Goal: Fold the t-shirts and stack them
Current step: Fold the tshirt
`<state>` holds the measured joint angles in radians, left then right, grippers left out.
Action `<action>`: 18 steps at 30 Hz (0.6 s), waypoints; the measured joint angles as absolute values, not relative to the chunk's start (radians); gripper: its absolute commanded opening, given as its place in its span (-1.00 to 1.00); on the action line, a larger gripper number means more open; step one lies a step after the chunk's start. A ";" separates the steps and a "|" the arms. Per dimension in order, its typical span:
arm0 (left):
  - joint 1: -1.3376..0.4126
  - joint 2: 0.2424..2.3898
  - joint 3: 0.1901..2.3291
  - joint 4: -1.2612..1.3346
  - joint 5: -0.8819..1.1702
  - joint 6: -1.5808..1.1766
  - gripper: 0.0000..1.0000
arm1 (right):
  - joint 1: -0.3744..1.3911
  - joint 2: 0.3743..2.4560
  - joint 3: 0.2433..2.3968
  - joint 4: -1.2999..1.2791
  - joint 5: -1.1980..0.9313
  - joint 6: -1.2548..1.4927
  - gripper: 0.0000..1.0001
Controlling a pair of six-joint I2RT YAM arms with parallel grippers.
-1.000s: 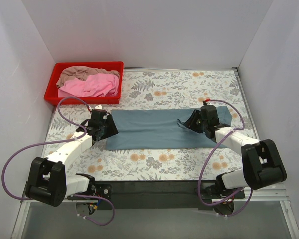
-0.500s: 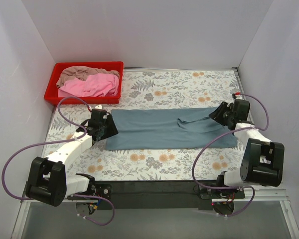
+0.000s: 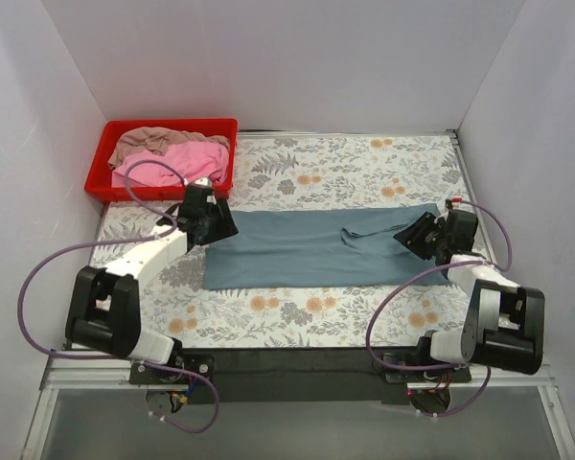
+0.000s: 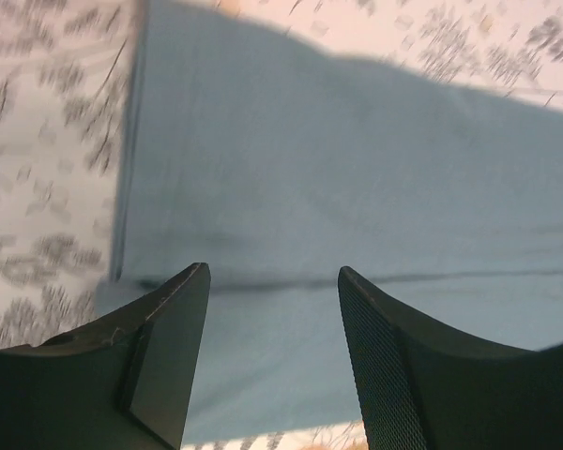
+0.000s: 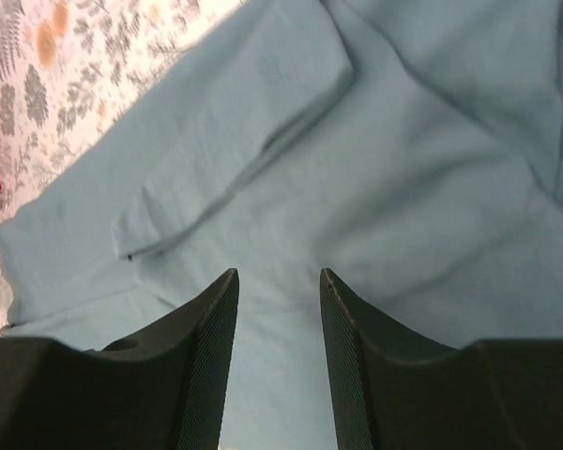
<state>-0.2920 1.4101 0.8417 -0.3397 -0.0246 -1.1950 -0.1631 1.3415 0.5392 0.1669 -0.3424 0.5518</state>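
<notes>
Dusty blue-grey cloth t-shirt (image 3: 297, 251) lies folded lengthwise across the floral table (image 3: 364, 163). Left pincer (image 4: 273, 277) gapes over its left end, right pincer (image 5: 279, 276) gapes over its right end, both empty.

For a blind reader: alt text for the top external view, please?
A blue-grey t-shirt lies folded into a strip on a floral table, left tool and right tool at its ends. A red tray behind holds a pink shirt and a beige shirt.

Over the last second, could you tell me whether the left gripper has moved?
Yes. The left gripper has moved toward the red tray, along the blue t-shirt's left edge to its far corner.
</notes>
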 measured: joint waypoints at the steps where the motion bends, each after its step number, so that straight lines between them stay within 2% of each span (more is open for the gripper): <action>1: -0.294 1.450 0.885 -0.328 -0.020 -1.188 0.12 | -0.164 1.311 0.509 0.163 -0.339 0.562 -0.05; 10: -0.360 1.785 1.150 -0.302 -0.015 -1.122 0.12 | -0.165 1.120 0.368 0.098 -0.317 0.617 -0.03; 14: -0.384 1.868 1.181 -0.326 -0.021 -1.114 0.08 | -0.165 1.140 0.357 0.080 -0.307 0.622 -0.03; 18: -0.389 1.861 1.165 -0.334 -0.035 -1.131 0.01 | -0.167 1.213 0.368 0.096 -0.312 0.621 -0.03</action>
<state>-0.3885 1.8610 1.1648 -0.3344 -0.0345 -1.1309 -0.1669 1.2125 0.3683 0.0959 -0.3119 0.6209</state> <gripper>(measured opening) 0.519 0.487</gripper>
